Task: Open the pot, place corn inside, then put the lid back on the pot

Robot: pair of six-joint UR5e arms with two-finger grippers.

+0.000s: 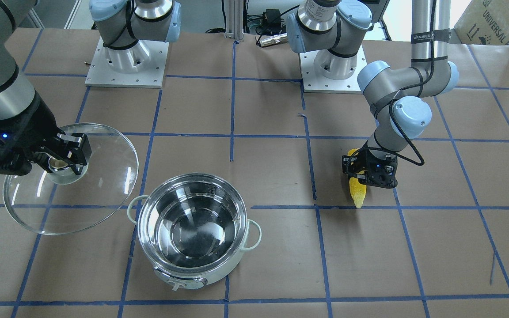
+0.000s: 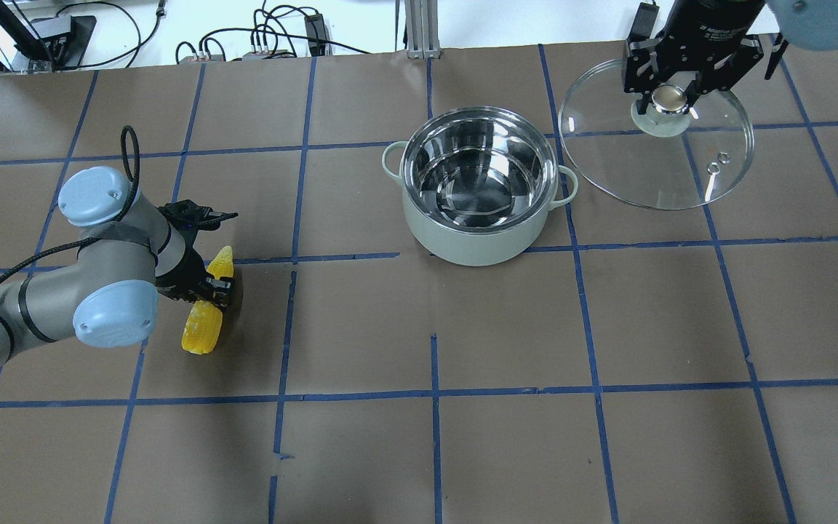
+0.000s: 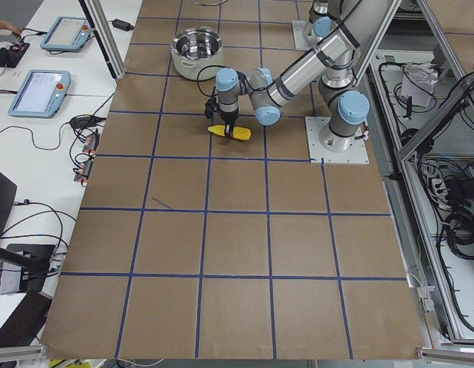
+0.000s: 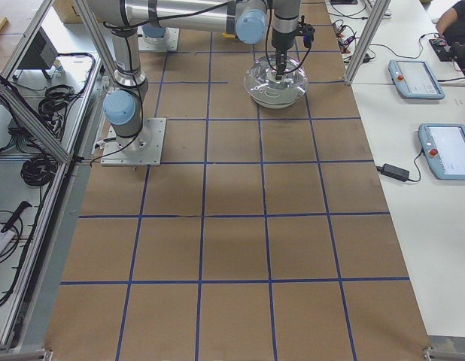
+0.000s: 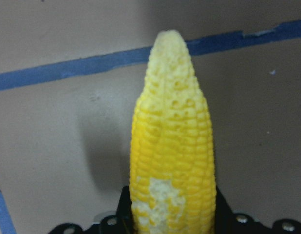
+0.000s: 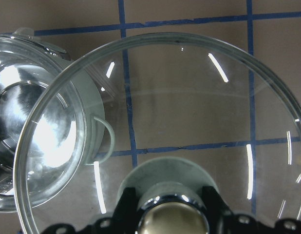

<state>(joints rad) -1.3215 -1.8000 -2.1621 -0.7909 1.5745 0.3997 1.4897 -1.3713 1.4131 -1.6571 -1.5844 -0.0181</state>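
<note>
The brown, blue-taped counter (image 2: 608,327) is carrying one open pot (image 2: 473,222) at its middle, while the right hand (image 2: 670,98) is pinching the single lid (image 2: 652,171) by its knob just beside the pot, and the left hand (image 2: 213,291) is pinching the one corn (image 2: 199,332), well apart.

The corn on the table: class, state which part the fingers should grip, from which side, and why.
Grip the corn across its thick middle, straight down from above. It lies flat on the table, leaving both long sides free; the tapered tip would likely slip.
</note>
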